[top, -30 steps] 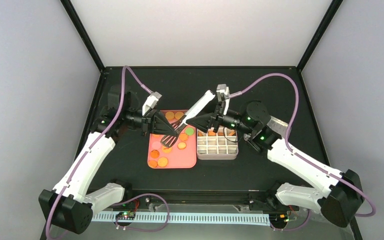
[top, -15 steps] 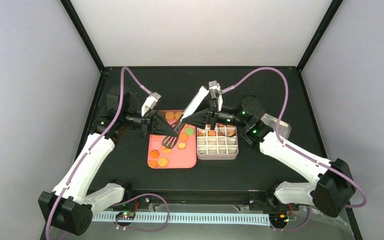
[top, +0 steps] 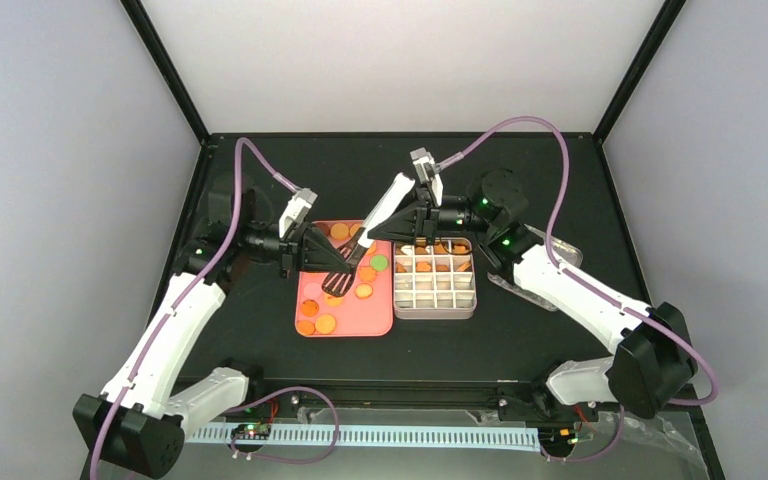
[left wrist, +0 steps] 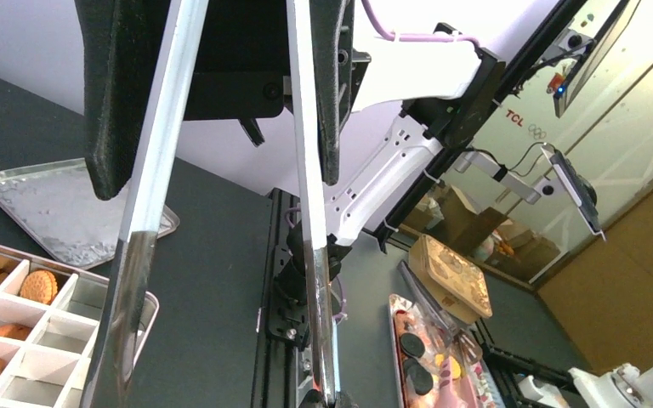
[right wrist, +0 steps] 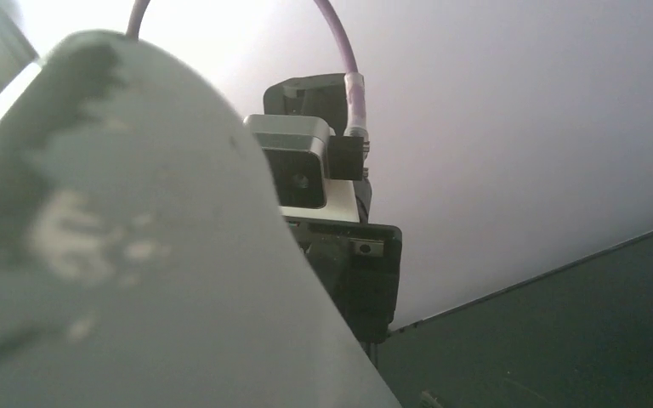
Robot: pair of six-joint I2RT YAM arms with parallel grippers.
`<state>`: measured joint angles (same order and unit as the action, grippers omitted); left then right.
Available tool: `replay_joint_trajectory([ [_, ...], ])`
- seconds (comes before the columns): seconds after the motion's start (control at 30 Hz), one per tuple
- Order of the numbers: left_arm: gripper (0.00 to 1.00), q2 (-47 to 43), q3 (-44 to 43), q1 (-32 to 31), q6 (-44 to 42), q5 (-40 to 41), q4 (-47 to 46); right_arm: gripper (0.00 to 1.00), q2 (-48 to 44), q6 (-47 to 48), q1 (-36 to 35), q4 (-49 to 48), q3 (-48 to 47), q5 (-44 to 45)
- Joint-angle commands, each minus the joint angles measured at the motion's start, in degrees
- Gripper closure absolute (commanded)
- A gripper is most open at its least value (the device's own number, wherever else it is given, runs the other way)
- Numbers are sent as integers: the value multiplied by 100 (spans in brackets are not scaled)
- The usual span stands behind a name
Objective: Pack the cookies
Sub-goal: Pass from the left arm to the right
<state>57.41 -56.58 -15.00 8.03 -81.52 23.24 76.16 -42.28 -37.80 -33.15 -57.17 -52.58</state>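
Overhead I see round orange cookies (top: 325, 323) on the flat pink tray (top: 375, 318) and in the white divided box (top: 436, 300), and both this view and my left wrist camera show the left gripper (top: 325, 258) clamping metal tongs (left wrist: 310, 255). I cannot tell whether the right gripper (top: 375, 236) is closed.

Flat orange cookies (top: 326, 323) loose on pink tray (top: 372, 318), others in divided box (top: 436, 313).

This is a robotics lab. A black table (top: 360, 160) sits boxed in by white panels (top: 400, 60) on black frame posts (top: 165, 70), with two cabled robot arms (top: 175, 330) bolted along its near edge beside small circuit boards (top: 250, 432). Beyond the table, the left wrist view shows a mounted monitor (left wrist: 593, 47) and cardboard boxes (left wrist: 455, 272).
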Motion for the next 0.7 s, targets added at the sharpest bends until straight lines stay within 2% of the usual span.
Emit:
replay_joint_trajectory([
  [0.0,98,-124,-55,15,-369,-129,117,44,116,313,46,489,-335,-486],
  [0.27,98,-29,-49,15,-656,-130,452,44,431,344,45,547,-621,-628],
  [0.5,99,93,-156,15,-1273,-71,1090,43,494,419,36,759,-743,-893],
  [0.57,99,151,-188,15,-1487,-36,1288,36,492,429,36,791,-779,-955],
  [0.67,98,267,-289,15,-1851,10,1691,34,433,604,40,999,-845,-953],
])
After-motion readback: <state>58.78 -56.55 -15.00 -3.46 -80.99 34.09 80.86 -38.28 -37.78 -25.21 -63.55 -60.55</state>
